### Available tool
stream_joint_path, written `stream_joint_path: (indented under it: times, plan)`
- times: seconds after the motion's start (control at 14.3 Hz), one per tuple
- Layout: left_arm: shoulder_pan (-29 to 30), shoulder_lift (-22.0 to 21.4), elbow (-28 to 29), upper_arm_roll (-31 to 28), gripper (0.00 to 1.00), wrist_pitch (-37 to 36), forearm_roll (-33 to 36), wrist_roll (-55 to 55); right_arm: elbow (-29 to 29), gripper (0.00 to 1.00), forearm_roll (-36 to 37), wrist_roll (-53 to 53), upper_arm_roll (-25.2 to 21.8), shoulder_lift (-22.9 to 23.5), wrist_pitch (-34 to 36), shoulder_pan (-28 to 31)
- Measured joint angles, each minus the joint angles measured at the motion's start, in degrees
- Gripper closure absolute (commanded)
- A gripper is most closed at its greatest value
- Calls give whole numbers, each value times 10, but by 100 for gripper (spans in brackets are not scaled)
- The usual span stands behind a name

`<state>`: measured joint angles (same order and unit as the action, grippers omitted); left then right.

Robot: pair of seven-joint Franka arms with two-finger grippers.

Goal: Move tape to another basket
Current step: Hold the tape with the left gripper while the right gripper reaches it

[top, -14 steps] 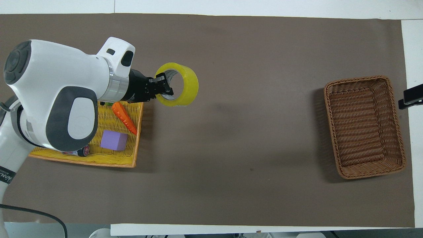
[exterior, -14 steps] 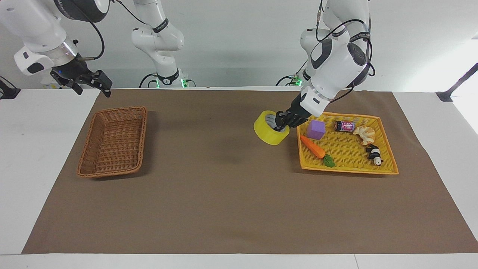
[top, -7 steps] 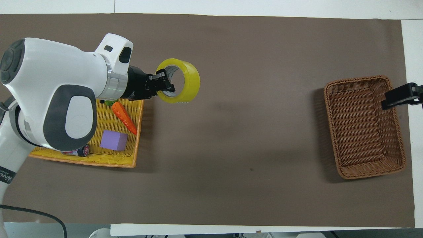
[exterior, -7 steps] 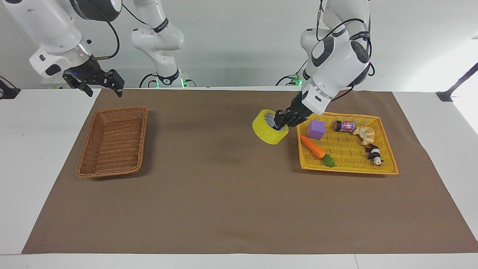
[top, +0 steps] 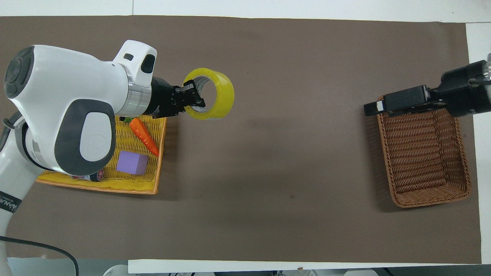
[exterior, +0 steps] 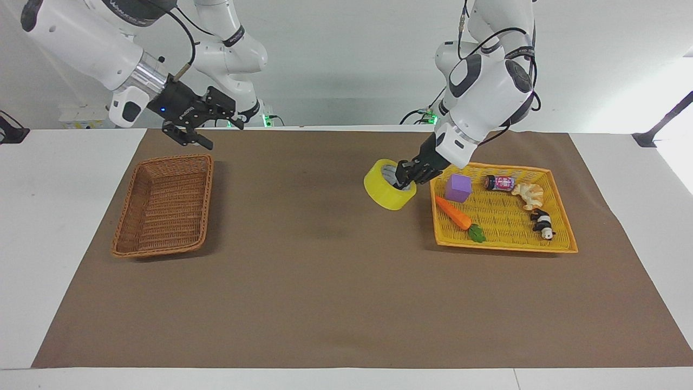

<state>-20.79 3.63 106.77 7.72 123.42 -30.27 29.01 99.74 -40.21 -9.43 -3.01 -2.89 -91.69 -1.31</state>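
Facing view: left gripper (exterior: 405, 177) is clamped on the rim of the wide yellow roll of translucent tape (exterior: 389, 184), one finger inside the grey-white core, the other on the outer wall. Tape is tilted and looks lifted clear of the brown paper mat (exterior: 335, 281), though contact at its lower edge is hard to rule out from this angle. It sits over the mat just beside the flat bright yellow-orange woven tray (exterior: 560, 246), on the side toward the right arm's end of the table.

Tray holds an orange toy carrot (exterior: 453, 212), a purple cube (exterior: 458, 188), a small dark can (exterior: 499, 182), a cream pastry-like toy (exterior: 529, 194) and a black-and-white panda figure (exterior: 542, 223).

Right gripper (exterior: 210, 129), jaws wide apart and holding nothing, hangs high by the inner side of the rectangular brown woven wicker basket (exterior: 162, 203). Basket has nothing in it and stands well apart from the tape.

Overhead view: tape (top: 210, 94) shows as an open ring off the tray's corner.
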Motion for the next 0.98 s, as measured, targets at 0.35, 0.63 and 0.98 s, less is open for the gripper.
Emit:
stream_joint_path:
  times: [0.35,0.63,0.98]
  plan:
    - [-1,0,0,0,100,2,0,2,92,0,-146,1,2,-4,-160,-81]
    - [-1,0,0,0,100,9,0,2,107,0,-240,-2,3,31,-277,-169]
    - [-1,0,0,0,100,10,0,2,107,0,-304,-3,3,59,-365,-231]
